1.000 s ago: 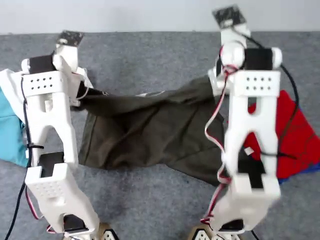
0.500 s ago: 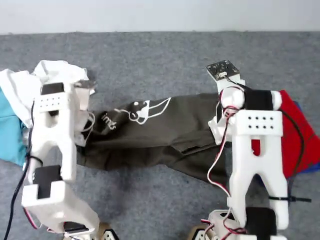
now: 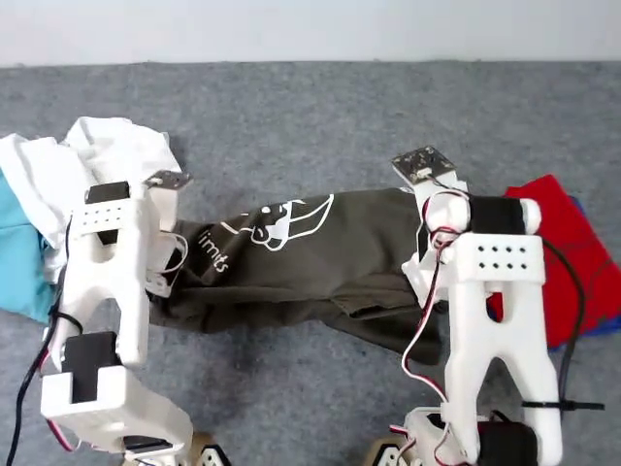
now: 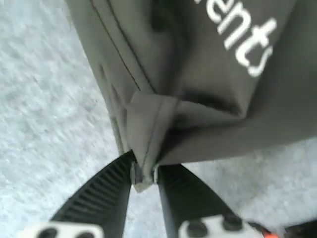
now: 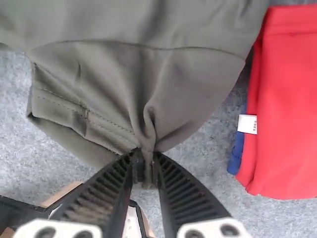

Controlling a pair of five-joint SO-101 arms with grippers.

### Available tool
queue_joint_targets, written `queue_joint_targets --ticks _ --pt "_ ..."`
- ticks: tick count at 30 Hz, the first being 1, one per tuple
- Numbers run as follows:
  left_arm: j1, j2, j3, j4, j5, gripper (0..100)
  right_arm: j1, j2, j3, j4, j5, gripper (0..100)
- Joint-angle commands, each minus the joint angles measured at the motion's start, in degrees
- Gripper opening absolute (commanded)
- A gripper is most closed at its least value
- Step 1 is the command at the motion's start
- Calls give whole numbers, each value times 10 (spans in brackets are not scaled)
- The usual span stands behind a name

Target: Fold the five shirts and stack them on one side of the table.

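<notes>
Left gripper point(image 4: 143, 171) is clamped on a folded corner of the dark olive shirt point(image 3: 310, 257); the right gripper point(image 5: 145, 166) pinches its opposite edge. This shirt stretches across the middle of the grey bench point(image 3: 291, 107), between a white shirt point(image 3: 107, 146) and a red shirt point(image 3: 572, 243).

A grey, felt-like table point(image 3: 291, 107) is spreading across most of the high view. A plain pale wall point(image 3: 291, 29) is running as a narrow band along the top of the frame, and soft, even light is falling on both.
</notes>
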Motion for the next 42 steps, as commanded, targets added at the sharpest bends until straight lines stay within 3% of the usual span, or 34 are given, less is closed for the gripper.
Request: queue_joint_targets --ticks 1,5,9,16,27,33,37,42 --pt "-4 -22 9 -18 -4 23 7 -21 2 -10 5 9" --pt "-4 -29 15 -16 -4 20 14 -44 -25 -24 2 9" --pt "-1 -45 -63 -8 -4 20 10 -95 -127 -68 2 9" --pt "29 -133 -375 78 85 20 14 -109 -339 -128 -33 9" --pt "93 -158 -798 68 179 20 20 -114 -666 -169 -75 9" --pt "98 -158 -981 103 177 20 136 -115 -835 -168 -88 9" --pt "98 -163 -994 103 176 20 224 -116 -886 -168 -137 9" --pt "98 -190 -979 103 176 20 233 -116 -884 -169 -149 9"
